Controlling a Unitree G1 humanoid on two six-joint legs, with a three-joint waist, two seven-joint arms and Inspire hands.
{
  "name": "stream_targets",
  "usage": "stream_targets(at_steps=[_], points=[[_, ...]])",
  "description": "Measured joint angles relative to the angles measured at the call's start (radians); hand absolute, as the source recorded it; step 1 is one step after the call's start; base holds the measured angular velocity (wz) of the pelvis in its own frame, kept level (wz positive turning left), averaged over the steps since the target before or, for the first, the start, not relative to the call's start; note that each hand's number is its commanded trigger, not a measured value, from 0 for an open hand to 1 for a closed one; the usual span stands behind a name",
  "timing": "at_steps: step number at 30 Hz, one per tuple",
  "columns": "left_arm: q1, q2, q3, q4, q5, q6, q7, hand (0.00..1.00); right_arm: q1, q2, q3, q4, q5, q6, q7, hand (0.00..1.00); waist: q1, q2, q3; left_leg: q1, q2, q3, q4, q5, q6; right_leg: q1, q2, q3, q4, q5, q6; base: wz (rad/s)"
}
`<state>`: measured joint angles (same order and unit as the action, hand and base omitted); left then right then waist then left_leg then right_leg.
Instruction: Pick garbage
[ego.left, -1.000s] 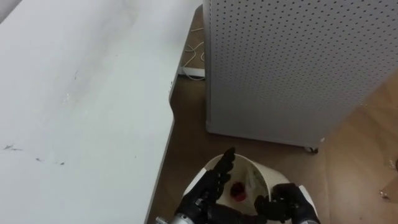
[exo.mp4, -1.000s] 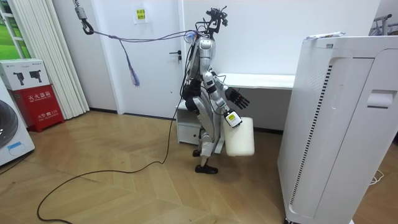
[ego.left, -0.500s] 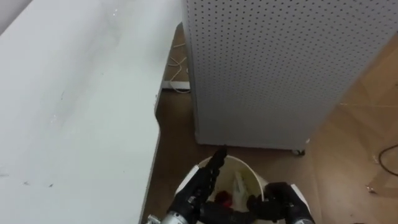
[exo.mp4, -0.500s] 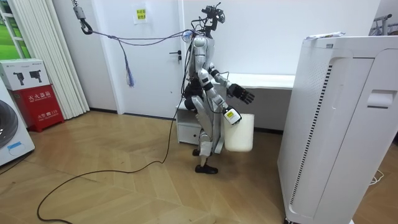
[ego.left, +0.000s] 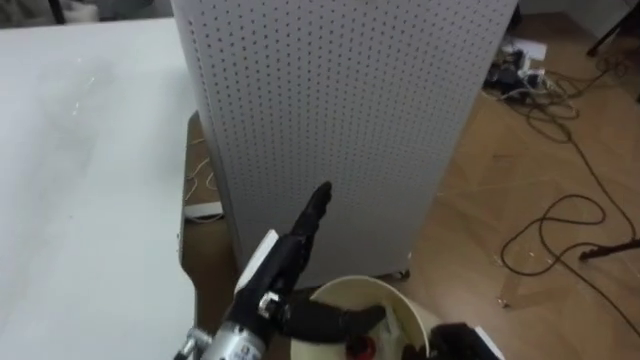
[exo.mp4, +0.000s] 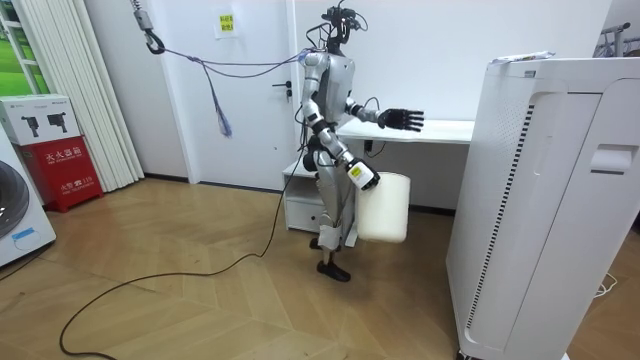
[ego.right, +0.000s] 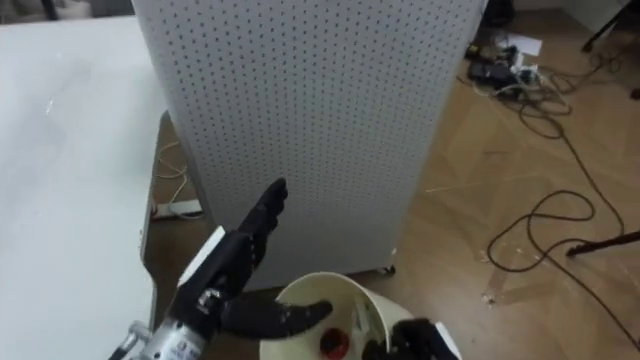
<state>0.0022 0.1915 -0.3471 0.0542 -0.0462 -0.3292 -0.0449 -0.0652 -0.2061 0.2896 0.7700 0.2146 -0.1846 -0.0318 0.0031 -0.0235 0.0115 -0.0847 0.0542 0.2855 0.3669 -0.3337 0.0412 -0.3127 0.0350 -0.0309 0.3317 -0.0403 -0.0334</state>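
Garbage that I can make out is one red piece (ego.right: 335, 343) and one whitish piece, already lying in the white bin (ego.left: 395, 305) carried low in front of me, just right of the left robot hand's thumb.

Furthest left of that hand lies the one white surface (ego.left: 80, 170), with nothing on it that I would pick. The left robot hand (ego.left: 290, 250) is released, flat and stretched forward with the thumb splayed over the bin's rim. I judge it is raised like this for balance or to reach, since it carries nothing. Just beyond it stands one white perforated cabinet (ego.left: 340, 110), close enough that a forward reach could brush it.

Below and right of that hand is the single bin, kept under my view so that finds can drop straight in. At its right edge is the right robot hand (ego.left: 455, 342). The room view shows the bin hanging by it, but I cannot tell its grasp. Well right of both hands, several loose cables (ego.left: 560, 215) trail over the wooden floor (ego.left: 480, 190).
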Motion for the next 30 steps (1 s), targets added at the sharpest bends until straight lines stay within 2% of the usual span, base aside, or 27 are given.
stream_targets(at_steps=[4,8,12,19,21,22,25,26,27,28,29,30], points=[[0.003,0.009,0.018,-0.049,0.019,0.0,0.029,0.0,0.002,-0.01,0.002,-0.014,-0.024,0.0,0.017,1.0,0.003,0.012,-0.0057,0.048,0.0,0.015,-0.03,0.001,-0.001,0.033,0.005,-0.009,-0.018,0.002,0.0,-0.14],[0.004,0.011,0.034,-0.059,0.026,0.0,0.055,0.0,0.018,-0.005,0.003,-0.043,-0.044,-0.002,0.04,1.0,0.0,0.025,-0.006,0.102,0.0,0.015,-0.063,0.006,-0.001,0.084,0.007,-0.029,-0.047,0.002,0.0,-0.01],[0.009,0.022,0.035,-0.121,0.107,0.0,0.106,0.0,0.027,-0.008,0.002,-0.075,-0.051,-0.003,0.04,1.0,0.001,0.025,-0.0058,0.129,-0.001,0.015,-0.092,0.016,0.0,0.112,0.004,-0.055,-0.069,0.004,0.001,0.04],[0.014,0.022,0.069,-0.138,0.247,-0.001,0.199,0.0,0.054,-0.008,-0.001,-0.117,-0.058,-0.01,0.035,1.0,-0.006,0.027,-0.0043,0.149,0.004,0.013,-0.101,0.02,-0.002,0.136,0.008,-0.068,-0.084,0.005,-0.001,0.0],[0.016,0.024,0.078,-0.158,0.31,-0.001,0.231,0.0,0.061,-0.009,-0.003,-0.116,-0.059,-0.01,0.042,1.0,0.001,0.026,-0.0037,0.15,0.007,0.017,-0.09,0.02,-0.003,0.136,-0.001,-0.122,-0.075,-0.001,-0.012,0.0],[0.016,0.024,0.08,-0.163,0.326,-0.001,0.238,0.0,0.065,-0.009,-0.004,-0.116,-0.06,-0.01,0.046,1.0,0.002,0.026,-0.0036,0.151,0.007,0.018,-0.086,0.019,-0.003,0.136,-0.004,-0.135,-0.071,-0.004,-0.017,-0.03],[0.017,0.023,0.1,-0.175,0.367,-0.001,0.277,0.0,0.097,-0.01,-0.003,-0.116,-0.06,-0.01,0.065,1.0,0.039,0.022,-0.0006,0.128,0.023,0.058,0.047,0.015,-0.012,0.138,-0.018,-0.183,-0.02,-0.04,-0.041,-0.36],[0.016,0.021,0.12,-0.176,0.391,-0.002,0.292,0.0,0.114,-0.011,0.002,-0.116,-0.06,-0.01,0.076,1.0,0.049,0.023,0.0005,0.094,0.041,0.058,0.167,0.015,-0.013,0.144,-0.021,-0.18,0.001,-0.063,-0.053,-0.48],[0.016,0.021,0.133,-0.182,0.397,-0.008,0.308,0.0,0.132,-0.011,0.002,-0.115,-0.061,-0.01,0.08,1.0,0.052,0.027,0.0037,0.04,0.057,0.026,0.313,0.029,-0.033,0.148,-0.018,-0.152,0.028,-0.095,-0.066,-0.39],[0.015,0.021,0.138,-0.184,0.398,-0.016,0.314,0.0,0.139,-0.011,0.002,-0.115,-0.065,-0.01,0.079,1.0,0.053,0.028,0.0074,0.007,0.059,-0.009,0.387,0.049,-0.046,0.15,-0.013,-0.134,0.044,-0.105,-0.067,-0.24],[0.016,0.015,0.144,-0.184,0.405,-0.038,0.325,0.0,0.156,-0.014,0.002,-0.115,-0.067,-0.009,0.079,1.0,0.056,0.02,0.0151,-0.056,0.048,-0.089,0.464,0.067,-0.051,0.158,0.0,-0.102,0.054,-0.122,-0.062,-0.06],[0.012,0.014,0.143,-0.184,0.405,-0.061,0.334,0.0,0.162,-0.018,-0.001,-0.115,-0.066,-0.008,0.077,1.0,0.053,0.027,0.012,-0.12,0.027,-0.144,0.445,0.053,-0.036,0.159,0.009,-0.081,0.053,-0.125,-0.065,-0.06]])
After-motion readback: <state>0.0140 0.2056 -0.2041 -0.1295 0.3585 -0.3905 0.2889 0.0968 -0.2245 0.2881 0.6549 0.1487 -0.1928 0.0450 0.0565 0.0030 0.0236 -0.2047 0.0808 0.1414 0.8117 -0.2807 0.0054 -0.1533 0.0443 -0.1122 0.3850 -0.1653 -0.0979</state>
